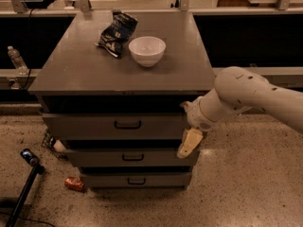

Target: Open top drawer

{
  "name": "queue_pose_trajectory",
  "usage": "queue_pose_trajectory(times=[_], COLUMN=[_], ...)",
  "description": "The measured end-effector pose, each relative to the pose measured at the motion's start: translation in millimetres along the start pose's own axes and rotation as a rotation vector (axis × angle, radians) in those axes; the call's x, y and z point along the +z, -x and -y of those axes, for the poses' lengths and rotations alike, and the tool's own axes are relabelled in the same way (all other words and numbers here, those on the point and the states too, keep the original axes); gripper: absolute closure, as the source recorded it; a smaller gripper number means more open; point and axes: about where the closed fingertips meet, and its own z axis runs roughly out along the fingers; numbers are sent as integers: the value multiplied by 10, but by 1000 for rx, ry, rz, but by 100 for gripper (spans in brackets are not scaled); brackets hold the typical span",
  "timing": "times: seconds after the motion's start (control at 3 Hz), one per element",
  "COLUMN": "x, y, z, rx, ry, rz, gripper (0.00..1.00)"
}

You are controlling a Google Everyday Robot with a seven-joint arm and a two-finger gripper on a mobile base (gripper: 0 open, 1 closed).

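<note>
The grey metal cabinet [80, 70] has three drawer fronts stacked at its front. The top drawer [75, 126] is the widest and tallest, with a small black bar handle [128, 125] at its centre and a dark gap between it and the cabinet top. Two narrower drawer fronts [94, 158] sit below it. My gripper [189, 144], cream-coloured at the end of the white arm [236, 96], hangs at the right front corner of the cabinet, at the top drawer's lower right end and well to the right of the handle.
A white bowl [147, 50] and a crumpled dark snack bag [116, 31] lie on the cabinet top. A water bottle [16, 59] stands on the ledge at left. On the floor at left lie a red can [74, 183] and a black pole [23, 193].
</note>
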Motion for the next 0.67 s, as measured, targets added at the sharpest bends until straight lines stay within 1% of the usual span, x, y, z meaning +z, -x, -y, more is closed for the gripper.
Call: queue_pose_trajectory(times=[0.33, 0.67], x=[98, 210], y=[-44, -111], z=[94, 215], rx=[5, 11], ry=[10, 14], rz=[-9, -19], gripper=[0, 3])
